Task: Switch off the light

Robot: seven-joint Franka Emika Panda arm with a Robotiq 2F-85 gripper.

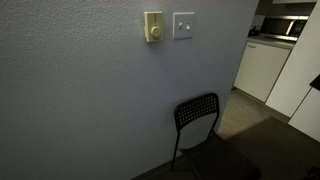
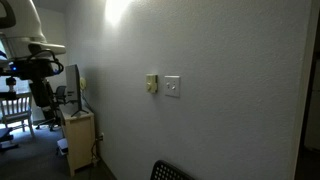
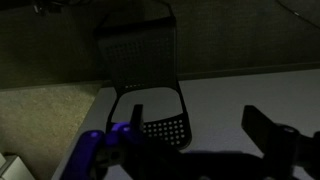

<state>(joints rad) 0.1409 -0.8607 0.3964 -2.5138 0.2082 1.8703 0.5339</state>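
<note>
The light switch, a small flat white square plate, is on the grey wall in both exterior views (image 1: 183,25) (image 2: 172,87). A cream box with a round dial (image 1: 153,27) (image 2: 151,84) sits right beside it. In the wrist view my gripper (image 3: 200,130) is open and empty, its two dark fingers spread wide and pointing down over a black chair (image 3: 150,105). The switch does not show in the wrist view. In an exterior view the arm (image 2: 30,65) is at the far left, well away from the switch. The room is dim, with a bright patch high on the wall (image 2: 120,10).
A black perforated chair (image 1: 200,130) stands against the wall below the switch; its top edge shows in an exterior view (image 2: 170,172). A small cabinet (image 2: 80,140) stands by the wall. A kitchen counter (image 1: 270,60) lies past the wall's corner.
</note>
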